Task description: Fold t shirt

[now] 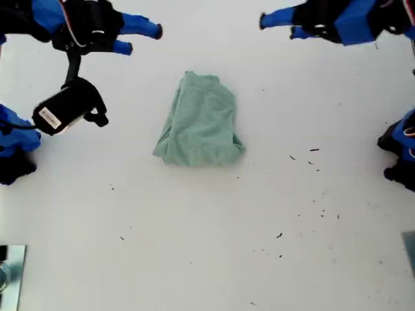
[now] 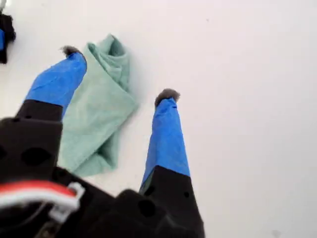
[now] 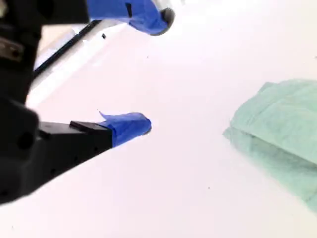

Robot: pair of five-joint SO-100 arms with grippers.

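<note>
The t shirt is seen folded on the table, clear of my first gripper and my second gripper, both spread wide, empty.

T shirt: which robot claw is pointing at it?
My first gripper: its wrist view shows the t shirt between its open jaws, while my second gripper has it off to the right, beyond its jaws.

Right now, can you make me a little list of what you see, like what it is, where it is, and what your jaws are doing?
thing: the t shirt, pale green
shape: folded into a small bundle
where: lying on the white table, about the middle of the exterior view
my first gripper: jaws open, holding nothing, shirt seen beyond its fingertips
my second gripper: jaws open, holding nothing, away from the shirt
touching the shirt: nothing
table extras: small dark specks towards the exterior view's right
</note>
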